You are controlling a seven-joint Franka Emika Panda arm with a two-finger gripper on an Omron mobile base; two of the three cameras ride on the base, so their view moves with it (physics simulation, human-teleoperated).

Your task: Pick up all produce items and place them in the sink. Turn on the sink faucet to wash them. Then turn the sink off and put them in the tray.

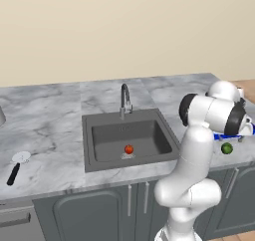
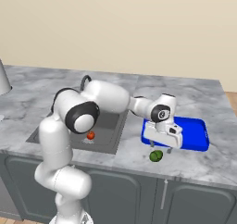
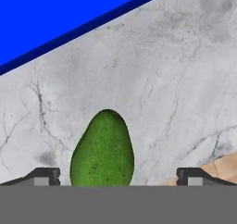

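Observation:
The red-orange produce item (image 1: 129,149) lies in the dark grey sink (image 1: 99,150) by the drain, and is seen again in the right base view (image 2: 90,135). The green one (image 2: 156,156) rests on the counter near its front edge, just in front of the blue tray (image 2: 190,133). My gripper (image 2: 160,148) hangs open directly over it, pointing down. In the hand view the green item (image 3: 102,149) lies between the finger tips (image 3: 46,176), nearer the left one, untouched. The tray (image 3: 55,19) fills the upper left corner there. The faucet (image 1: 124,98) stands behind the basin.
A black-handled utensil with a white head (image 1: 15,168) lies on the counter far left of the sink. The counter's front edge (image 2: 185,174) runs close below the green item. My own arm reaches across the sink's right side.

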